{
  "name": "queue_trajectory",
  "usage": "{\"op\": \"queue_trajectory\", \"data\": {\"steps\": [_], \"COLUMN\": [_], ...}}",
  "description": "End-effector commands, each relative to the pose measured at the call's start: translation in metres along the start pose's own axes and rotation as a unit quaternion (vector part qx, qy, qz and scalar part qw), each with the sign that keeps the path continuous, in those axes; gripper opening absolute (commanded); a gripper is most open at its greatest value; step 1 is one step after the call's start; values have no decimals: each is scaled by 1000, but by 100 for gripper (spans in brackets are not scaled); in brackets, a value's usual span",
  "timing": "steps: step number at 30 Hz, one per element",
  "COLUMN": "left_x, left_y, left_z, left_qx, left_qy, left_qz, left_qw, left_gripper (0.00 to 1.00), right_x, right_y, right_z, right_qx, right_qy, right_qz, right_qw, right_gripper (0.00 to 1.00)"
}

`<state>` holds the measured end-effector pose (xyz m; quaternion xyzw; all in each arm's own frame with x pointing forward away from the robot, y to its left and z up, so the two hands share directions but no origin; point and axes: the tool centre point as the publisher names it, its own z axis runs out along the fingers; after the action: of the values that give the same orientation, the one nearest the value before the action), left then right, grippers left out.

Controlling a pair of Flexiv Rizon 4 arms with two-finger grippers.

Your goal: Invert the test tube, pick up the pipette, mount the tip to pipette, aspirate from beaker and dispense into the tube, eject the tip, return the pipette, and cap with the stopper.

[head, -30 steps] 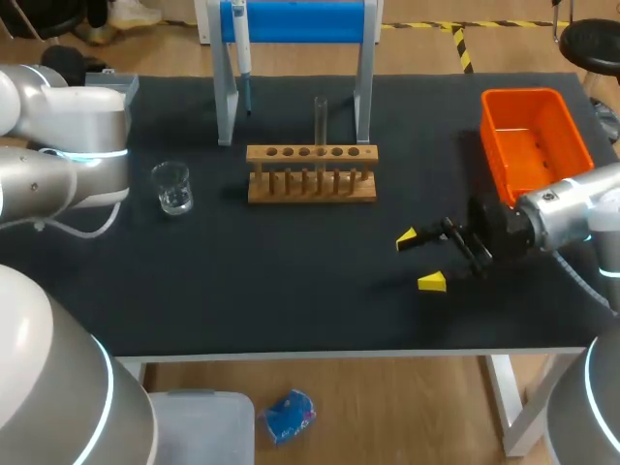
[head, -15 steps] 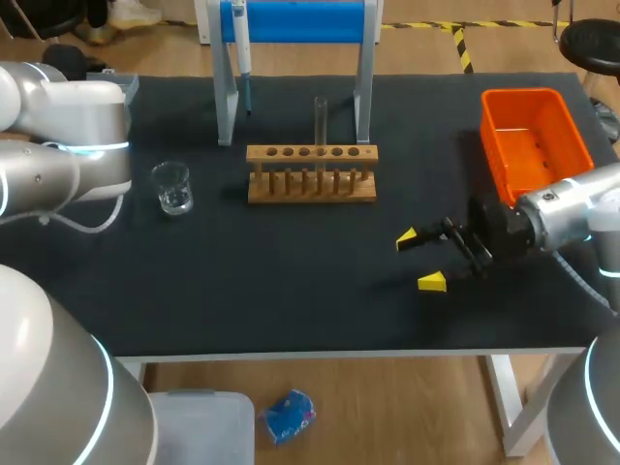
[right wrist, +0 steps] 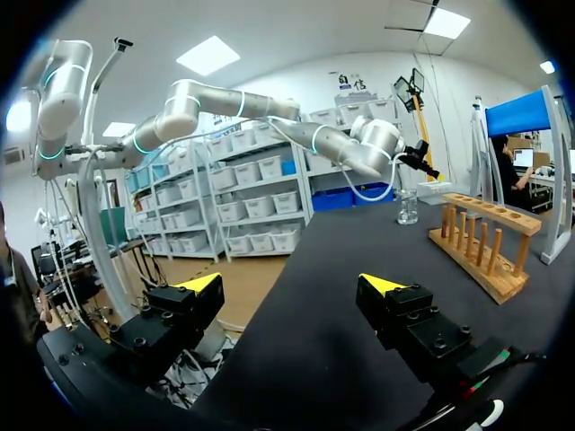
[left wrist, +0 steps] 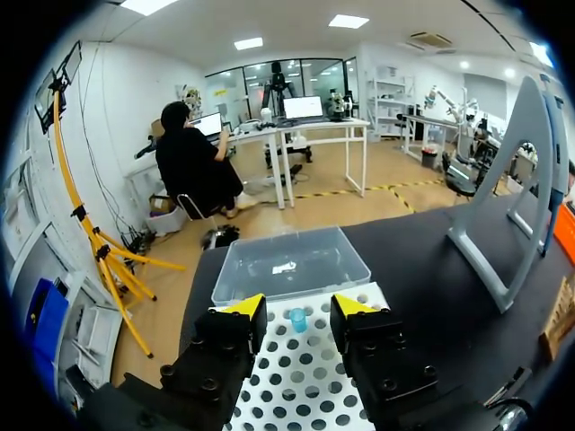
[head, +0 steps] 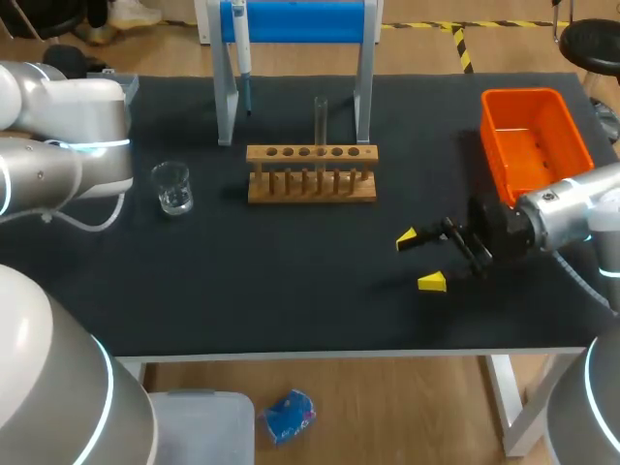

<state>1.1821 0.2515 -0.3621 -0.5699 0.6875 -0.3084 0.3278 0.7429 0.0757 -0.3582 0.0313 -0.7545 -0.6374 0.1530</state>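
Head view, left to right: the left arm sits at the far-left edge of the counter. Its wrist view shows the left pincer spread and empty over a white perforated tray holding one blue tip. The beaker stands beside that arm. The pipette hangs on the blue stand. The test tube stands upright in the wooden rack. The right pincer is spread and empty near the orange bin.
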Motion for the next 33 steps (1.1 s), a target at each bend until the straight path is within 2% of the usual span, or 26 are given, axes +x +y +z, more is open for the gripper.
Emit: {"op": "queue_trajectory", "data": {"steps": [1,9,15,17,19,21,33], "left_x": [-1,-2,-3,-3,-3,-4,-5], "left_y": [1,0,0,1,1,1,-5], "left_z": [8,10,10,10,10,10,2], "left_qx": [4,7,6,6,6,6,12], "left_qy": [-2,-3,-4,-5,-6,-7,-8], "left_qz": [-2,-5,-7,-7,-7,-7,-6], "left_qw": [1000,1000,1000,1000,1000,1000,1000], "left_gripper": [44,38,20,8,7,0,0], "right_x": [1,1,1,1,1,1,1], "right_y": [0,0,0,0,0,0,0], "right_z": [0,0,0,0,0,0,0], "right_qx": [0,0,0,0,0,0,0], "right_qy": [0,0,0,0,0,0,0], "right_qz": [0,0,0,0,0,0,0], "right_qw": [1000,1000,1000,1000,1000,1000,1000], "right_gripper": [100,100,100,100,100,100,100]}}
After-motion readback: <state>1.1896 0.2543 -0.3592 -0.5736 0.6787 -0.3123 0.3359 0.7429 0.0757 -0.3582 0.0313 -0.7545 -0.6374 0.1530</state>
